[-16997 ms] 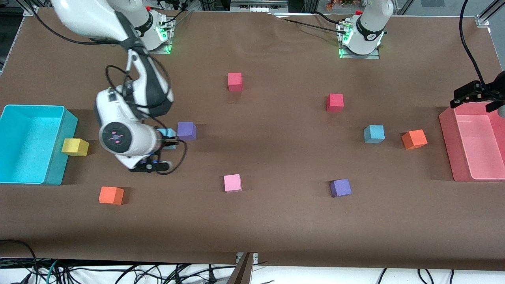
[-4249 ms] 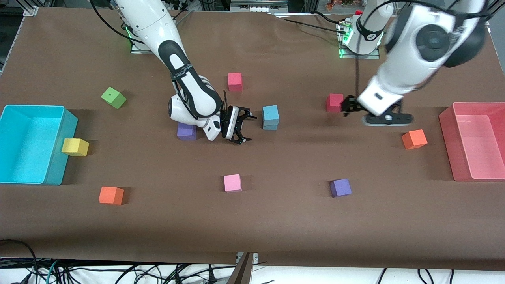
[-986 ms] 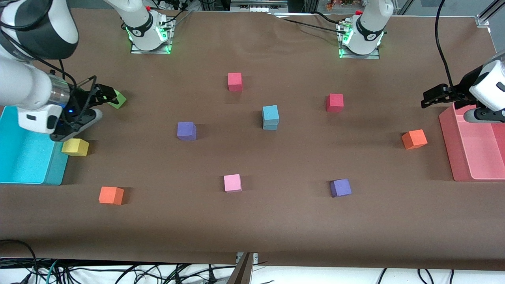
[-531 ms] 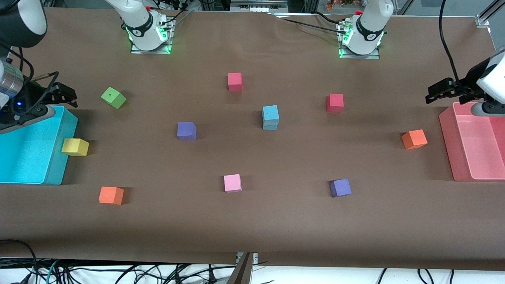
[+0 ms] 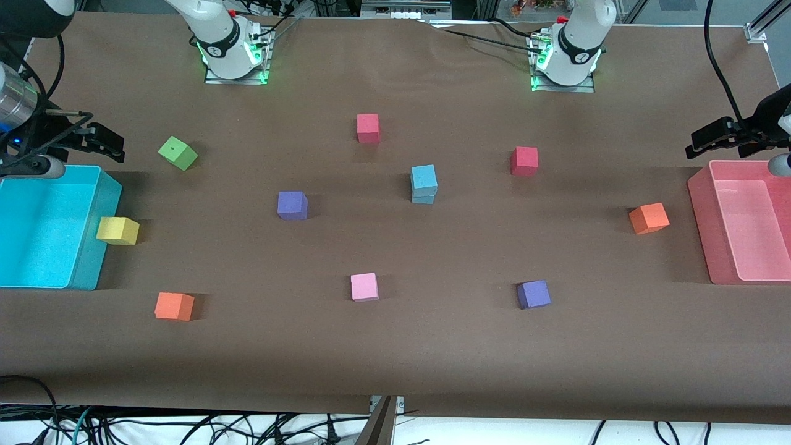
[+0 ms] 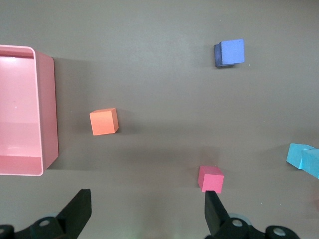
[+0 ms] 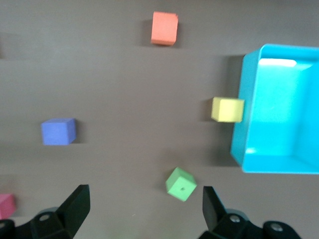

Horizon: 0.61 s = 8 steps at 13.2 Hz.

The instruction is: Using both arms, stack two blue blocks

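Note:
The two blue blocks stand stacked in the middle of the table, the upper one [image 5: 424,177] squarely on the lower one [image 5: 424,197]; an edge of the stack [image 6: 303,158] shows in the left wrist view. Neither gripper touches them. My right gripper [image 5: 110,143] [image 7: 144,208] hangs open and empty over the table by the cyan bin's corner, with the green cube seen below between its fingers. My left gripper [image 5: 704,138] [image 6: 146,211] hangs open and empty by the pink bin's corner, far from the stack.
A cyan bin [image 5: 93,228] sits at the right arm's end and a pink bin [image 5: 701,228] at the left arm's end. Scattered cubes: green [image 5: 178,152], yellow [image 5: 117,230], two orange [image 5: 173,306] [image 5: 649,217], two purple [image 5: 292,205] [image 5: 534,294], pink [image 5: 364,287], two red [image 5: 368,128] [image 5: 524,161].
The right arm has drawn away from the middle toward its own end of the table, the right gripper leaving the green cube. The two blue blocks have been brought together into the stack; the other cubes have not moved.

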{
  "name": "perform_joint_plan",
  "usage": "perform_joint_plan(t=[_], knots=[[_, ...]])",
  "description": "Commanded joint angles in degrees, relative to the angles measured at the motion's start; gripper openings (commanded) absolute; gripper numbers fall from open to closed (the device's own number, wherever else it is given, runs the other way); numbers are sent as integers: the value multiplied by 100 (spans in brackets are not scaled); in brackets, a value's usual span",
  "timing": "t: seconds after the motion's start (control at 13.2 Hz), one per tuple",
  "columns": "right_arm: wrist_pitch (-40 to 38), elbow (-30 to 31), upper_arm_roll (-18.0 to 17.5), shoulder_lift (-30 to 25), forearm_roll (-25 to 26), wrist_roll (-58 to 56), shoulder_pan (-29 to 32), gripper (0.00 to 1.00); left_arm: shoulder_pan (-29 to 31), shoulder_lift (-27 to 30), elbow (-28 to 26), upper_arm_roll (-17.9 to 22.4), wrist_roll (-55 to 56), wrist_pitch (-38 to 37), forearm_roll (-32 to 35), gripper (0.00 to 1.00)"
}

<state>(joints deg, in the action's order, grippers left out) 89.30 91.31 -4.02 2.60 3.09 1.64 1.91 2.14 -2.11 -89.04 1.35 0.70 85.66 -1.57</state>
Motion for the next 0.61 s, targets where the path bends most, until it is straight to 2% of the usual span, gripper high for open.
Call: perform_joint_plan(t=[0.0,0.08,0.53], knots=[[-97,151,-65,-216,-221,73,266,100,-47,35,10,-195,-44,56,568,100],[-88,159,14,-216,-230,73,275,100,-30,44,10,-353,-26,47,762,100],[350,168,24,-173,-239,91,249,100,32,35,10,-346,36,117,571,100]])
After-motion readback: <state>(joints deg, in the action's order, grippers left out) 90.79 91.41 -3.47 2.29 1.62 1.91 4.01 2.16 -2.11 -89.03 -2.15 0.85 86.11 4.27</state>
